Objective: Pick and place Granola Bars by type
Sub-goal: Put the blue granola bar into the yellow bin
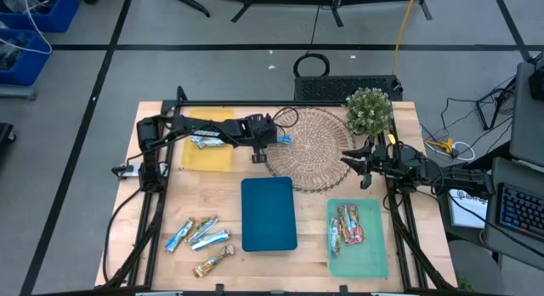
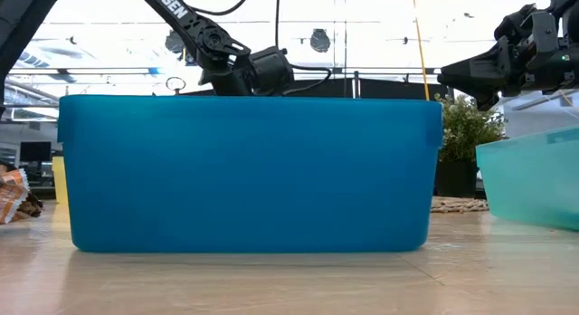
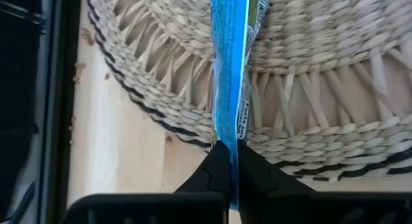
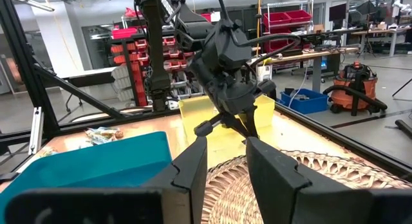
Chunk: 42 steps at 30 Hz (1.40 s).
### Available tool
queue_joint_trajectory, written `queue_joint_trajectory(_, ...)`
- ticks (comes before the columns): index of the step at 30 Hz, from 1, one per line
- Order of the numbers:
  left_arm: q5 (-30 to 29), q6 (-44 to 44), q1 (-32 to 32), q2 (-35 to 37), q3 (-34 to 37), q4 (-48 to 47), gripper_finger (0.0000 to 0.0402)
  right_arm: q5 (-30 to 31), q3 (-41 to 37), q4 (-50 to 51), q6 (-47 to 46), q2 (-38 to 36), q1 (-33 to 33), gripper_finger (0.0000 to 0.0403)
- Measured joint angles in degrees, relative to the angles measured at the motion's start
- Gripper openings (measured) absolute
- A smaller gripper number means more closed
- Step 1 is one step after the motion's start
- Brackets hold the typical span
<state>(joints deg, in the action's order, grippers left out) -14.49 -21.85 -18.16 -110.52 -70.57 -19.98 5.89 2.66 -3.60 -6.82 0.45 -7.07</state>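
over the woven mat's (image 1: pixel 316 147) near-left edge, your left gripper (image 3: pixel 230 161) is pinched tight on a blue-and-silver granola bar (image 3: pixel 230 76), the wrapper running out between its fingertips across the weave. another blue bar (image 1: pixel 206 141) lies in the yellow tray (image 1: pixel 208 156). red/orange bars (image 1: pixel 348 225) sit in the green tray (image 1: pixel 361 260), and a loose cluster of bars (image 1: pixel 201 239) rests on the table left of the blue tray (image 1: pixel 269 213). your right gripper (image 4: pixel 226 161) waits by the plant (image 1: pixel 369 110), fingers parted, holding nothing.
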Motion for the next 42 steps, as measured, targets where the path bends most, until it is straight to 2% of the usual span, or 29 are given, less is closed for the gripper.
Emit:
queue_joint_trajectory(8,-0.6,1.5,1.3,4.4,0.0,-1.1,0.0005,0.0,0.0,0.0,0.0,0.0,0.0,0.0100)
queue_joint_trajectory(17,0.2,1.4,6.3,17.3,0.1,-1.1,0.0005,0.0,0.0,0.0,0.0,0.0,0.0,0.0100)
queue_joint_trajectory(21,1.4,1.2,9.8,22.6,2.4,0.6,0.0005,0.0,0.0,0.0,0.0,0.0,0.0,0.0100)
queue_joint_trajectory(25,1.2,1.5,12.7,28.0,8.7,5.1,0.0005,0.0,0.0,0.0,0.0,0.0,0.0,0.0100)
queue_joint_trajectory(37,1.0,10.2,15.0,47.3,36.5,28.0,0.0004,0.0,0.0,0.0,0.0,0.2,0.0,0.0100)
queue_joint_trajectory(42,1.0,12.1,17.1,57.0,44.6,35.9,0.0004,0.0,0.0,0.0,0.0,0.2,0.0,0.0100)
